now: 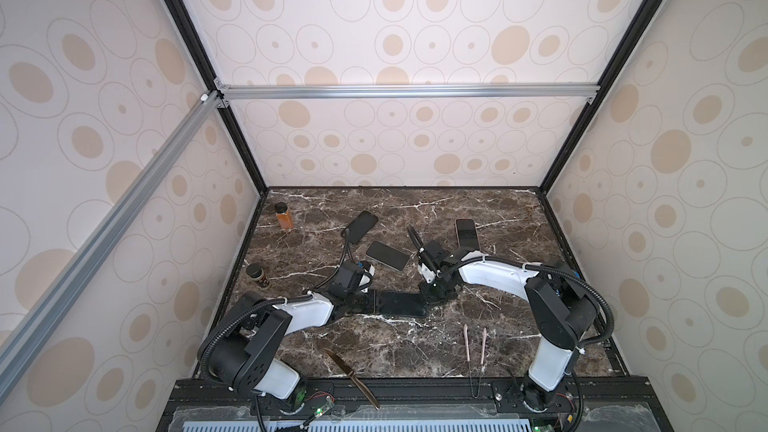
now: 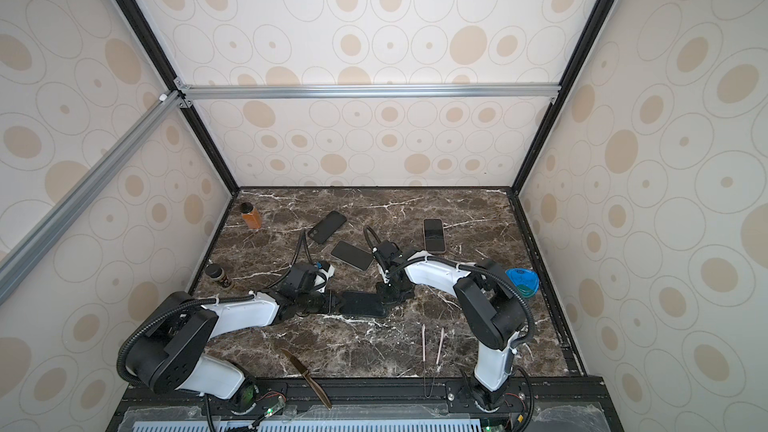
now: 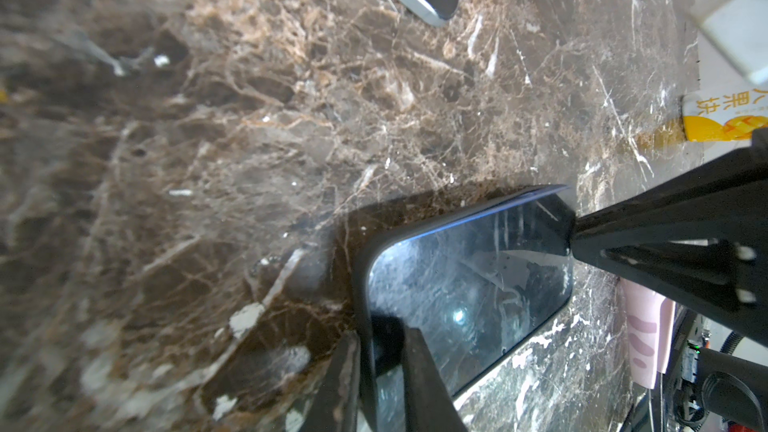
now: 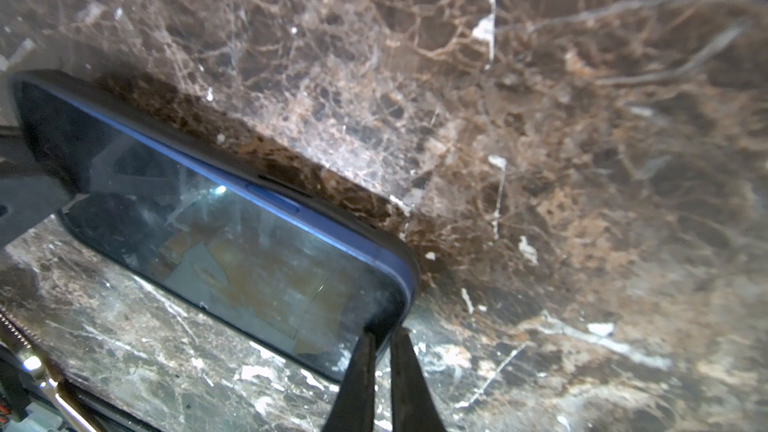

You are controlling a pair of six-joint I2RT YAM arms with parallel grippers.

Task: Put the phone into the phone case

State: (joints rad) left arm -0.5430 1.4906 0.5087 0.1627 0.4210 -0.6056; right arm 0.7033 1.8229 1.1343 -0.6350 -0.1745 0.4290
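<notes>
**Op:** Where's the phone, and what's it look like?

**Spotter:** You've got the dark glass-fronted phone with the blue metal edge [image 1: 401, 304] lying screen-up in the matt black phone case [image 3: 360, 284]. It's mid-width, toward the front of the brown white-veined marble bench [image 1: 415, 351], betw. the two arms. The screen's smudged and reflective. In the right wrist view the phone [image 4: 232, 234] shows its blue edge, w/ a side button, above the case rim along one long side.

**Op:** Which way's it pointing?

**Spotter:** The long axis runs left-right across both top views, one short end to each arm. Can't tell you which end is the top.

**Op:** Grippers?

**Spotter:** Your left gripper [image 3: 380, 342] is clamped on the left short end, one finger on the glass and the other outside the case edge. Your right gripper [image 4: 384, 334] has its jaws all but together, tips at a corner of the other end. Can't tell if they pinch the rim.

**Op:** Any writing?

**Spotter:** Only on a yellow-and-white packet [image 3: 723, 116] at the edge of the left wrist view. It's Chinese chars, looks like 果块.
</notes>
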